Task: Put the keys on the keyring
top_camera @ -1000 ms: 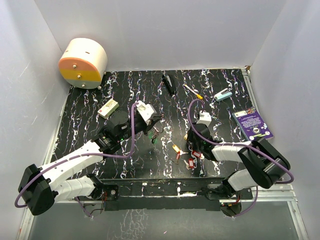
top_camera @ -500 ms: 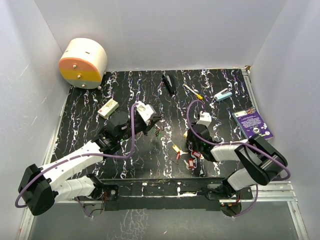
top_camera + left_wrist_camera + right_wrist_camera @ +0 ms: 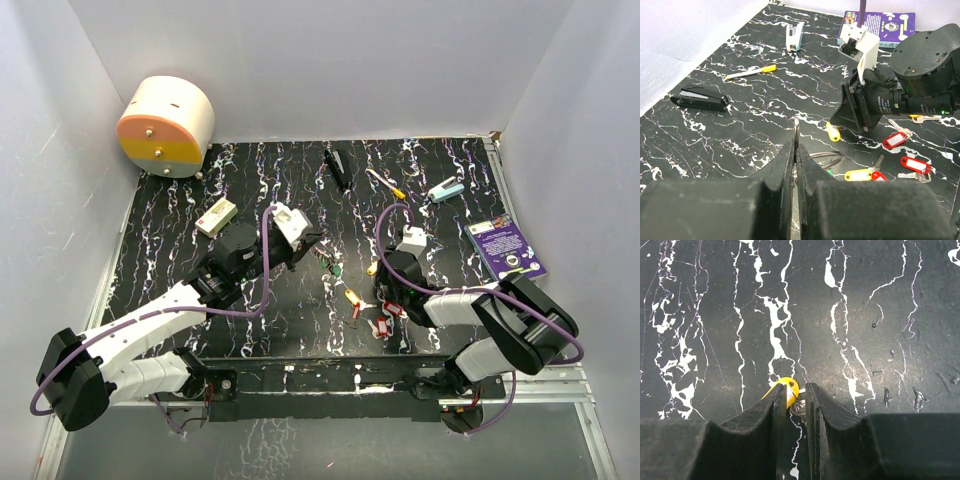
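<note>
Right tool [image 3: 793, 391] sits open around yellow-headed key [image 3: 788, 388]; left tool [image 3: 796, 151] clamps keyring [image 3: 796, 130] upright.

Narrow gap between left hand [image 3: 318, 243] and right hand [image 3: 376, 271]; red-tagged keys [image 3: 381, 313] litter mat [image 3: 180, 225] beside right hand.

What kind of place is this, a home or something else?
Probably a robot test cell: plain white walls box in a black marbled table, a left arm and a right arm are bolted at its near edge, and loose keys lie on it.
</note>
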`<state>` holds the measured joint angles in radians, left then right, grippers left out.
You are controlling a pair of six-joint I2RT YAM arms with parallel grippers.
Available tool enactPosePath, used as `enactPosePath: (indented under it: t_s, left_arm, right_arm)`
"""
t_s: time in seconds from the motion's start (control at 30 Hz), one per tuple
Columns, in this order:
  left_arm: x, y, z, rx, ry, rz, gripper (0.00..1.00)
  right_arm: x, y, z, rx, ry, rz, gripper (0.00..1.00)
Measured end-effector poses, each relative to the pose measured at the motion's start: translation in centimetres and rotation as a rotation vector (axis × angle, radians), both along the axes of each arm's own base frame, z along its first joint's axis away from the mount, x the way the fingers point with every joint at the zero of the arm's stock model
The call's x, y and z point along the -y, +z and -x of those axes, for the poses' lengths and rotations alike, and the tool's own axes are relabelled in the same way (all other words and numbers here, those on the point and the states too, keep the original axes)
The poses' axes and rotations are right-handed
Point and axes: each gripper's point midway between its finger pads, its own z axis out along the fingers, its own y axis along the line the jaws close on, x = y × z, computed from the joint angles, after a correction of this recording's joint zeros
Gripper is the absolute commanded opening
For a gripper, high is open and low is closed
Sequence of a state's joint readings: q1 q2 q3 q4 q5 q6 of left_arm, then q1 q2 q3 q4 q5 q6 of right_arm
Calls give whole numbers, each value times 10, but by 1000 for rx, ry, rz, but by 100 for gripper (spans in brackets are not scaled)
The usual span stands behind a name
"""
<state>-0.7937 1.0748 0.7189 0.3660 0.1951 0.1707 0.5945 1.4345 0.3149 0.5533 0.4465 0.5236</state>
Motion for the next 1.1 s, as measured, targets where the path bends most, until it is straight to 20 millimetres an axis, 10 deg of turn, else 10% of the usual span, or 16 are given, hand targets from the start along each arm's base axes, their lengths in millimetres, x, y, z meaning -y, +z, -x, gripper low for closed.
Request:
enactPosePath:
  t_s: [0.9, 1.1]
  left_arm:
    - [-3, -13, 1, -21, 0, -16, 0]
    - [-1, -3, -1, 59, -24, -28, 0]
  right_arm:
    - [-2, -1, -16, 69, -32, 3, 8]
    - [-18, 58, -11, 148, 62, -81, 8]
